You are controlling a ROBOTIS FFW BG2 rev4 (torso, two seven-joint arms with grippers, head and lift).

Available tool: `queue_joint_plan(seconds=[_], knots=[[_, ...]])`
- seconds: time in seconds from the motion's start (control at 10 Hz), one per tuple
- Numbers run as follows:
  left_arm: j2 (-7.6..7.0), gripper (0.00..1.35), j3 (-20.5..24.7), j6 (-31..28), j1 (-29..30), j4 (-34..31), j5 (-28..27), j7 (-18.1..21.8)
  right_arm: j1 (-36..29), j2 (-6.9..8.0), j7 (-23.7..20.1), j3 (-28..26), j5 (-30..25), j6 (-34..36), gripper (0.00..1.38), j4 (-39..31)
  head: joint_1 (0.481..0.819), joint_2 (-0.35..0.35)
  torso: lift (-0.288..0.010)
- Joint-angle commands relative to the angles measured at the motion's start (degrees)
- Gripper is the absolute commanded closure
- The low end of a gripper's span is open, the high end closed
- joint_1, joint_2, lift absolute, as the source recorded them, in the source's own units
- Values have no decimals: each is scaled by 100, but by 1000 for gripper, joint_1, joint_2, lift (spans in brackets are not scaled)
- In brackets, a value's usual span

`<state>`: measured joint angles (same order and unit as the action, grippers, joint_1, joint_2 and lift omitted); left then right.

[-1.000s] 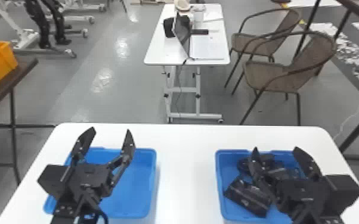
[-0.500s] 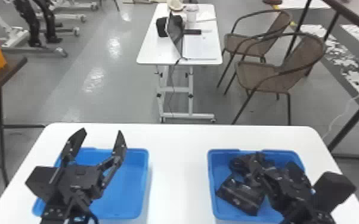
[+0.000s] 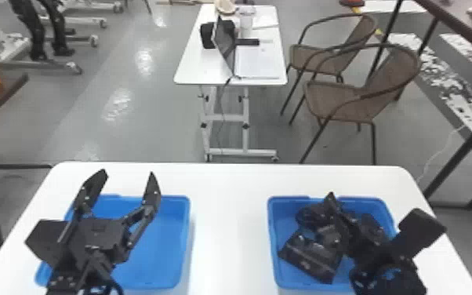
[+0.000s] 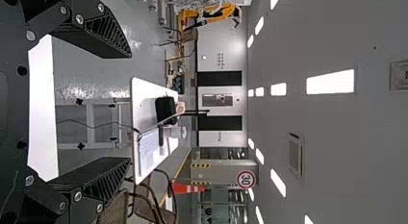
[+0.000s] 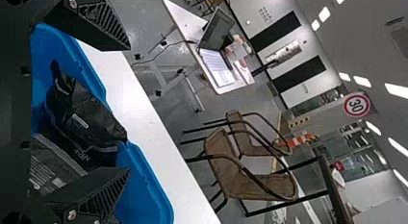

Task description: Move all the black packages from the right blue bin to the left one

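Inside R bin (image 3: 273,239), front pkg (image 3: 309,259) lies lengthwise far-L to near-R.

My desk (image 3: 229,204) is white, the left bin (image 3: 164,239) and right bin (image 3: 286,219) blue (plainly so), the packages (image 3: 309,257) black, pale-lettered.

A robotics lab or open workshop is indicated. An orange machine arm (image 4: 219,13) is seen at the far end, and white wheeled frames (image 3: 57,66) are stood on a smooth grey floor (image 3: 137,125). A laptop (image 3: 224,41) is set on a wheeled table (image 3: 192,70) near wicker chairs (image 3: 345,100). An industrial character is given by the traffic cone (image 4: 185,188), round red-rimmed sign (image 4: 245,179) and ceiling lights (image 4: 330,81).
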<state>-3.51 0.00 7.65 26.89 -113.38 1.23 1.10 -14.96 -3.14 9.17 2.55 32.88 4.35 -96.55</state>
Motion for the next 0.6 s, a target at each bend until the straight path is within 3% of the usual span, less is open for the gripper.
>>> queue_joint_plan(seconds=[0.0, 0.2, 0.5], knots=[[-9, 274, 0, -10, 0, 0, 0, 14, 389, -47, 15, -44, 113, 250, 110, 338, 695, -6, -42], [-9, 274, -9, -18, 0, 0, 0, 22, 670, -91, 235, -140, 43, 655, 111, 567, 695, -11, -42], [9, 274, -9, -36, 0, 0, -18, 22, 1013, -284, 94, -123, -28, 1050, 111, 997, 695, -29, -42]])
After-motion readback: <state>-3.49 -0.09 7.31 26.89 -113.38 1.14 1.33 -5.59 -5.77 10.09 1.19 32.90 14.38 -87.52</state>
